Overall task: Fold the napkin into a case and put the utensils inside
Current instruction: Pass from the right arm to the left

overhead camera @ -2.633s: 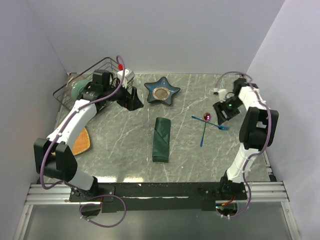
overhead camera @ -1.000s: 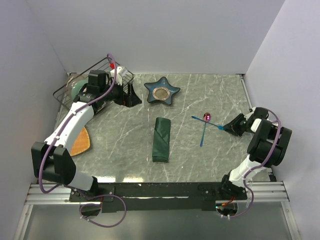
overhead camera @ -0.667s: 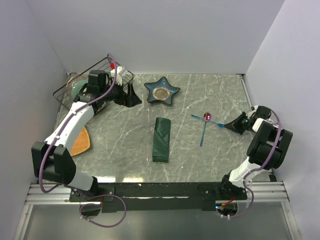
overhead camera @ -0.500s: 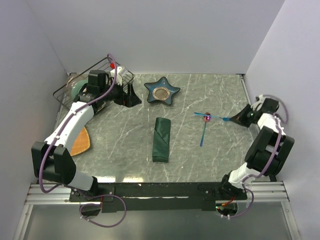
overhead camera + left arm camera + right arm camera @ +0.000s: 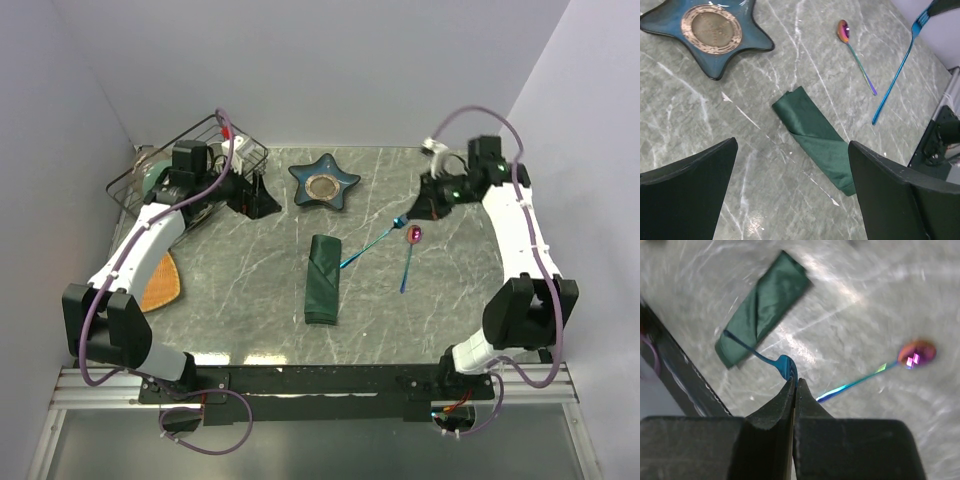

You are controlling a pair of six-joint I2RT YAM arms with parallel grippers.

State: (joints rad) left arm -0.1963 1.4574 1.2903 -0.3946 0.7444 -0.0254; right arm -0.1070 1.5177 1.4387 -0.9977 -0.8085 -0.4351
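The right gripper [image 5: 794, 384] has swung in from the right edge of the table [image 5: 240, 270], carrying the blue fork [image 5: 365, 247] with it. Left of the star-shaped dish [image 5: 324, 182], hard by the wire basket [image 5: 205, 128], the left gripper [image 5: 792, 144] hovers with its fingers spread wide, holding nothing. Nearer than the dish lies the case [image 5: 323, 279], with bare table along both long sides. Right of the dish, the right gripper pinches the fork's head, its handle slanting toward the case. The pink spoon [image 5: 414, 236] lies just beside the fork.
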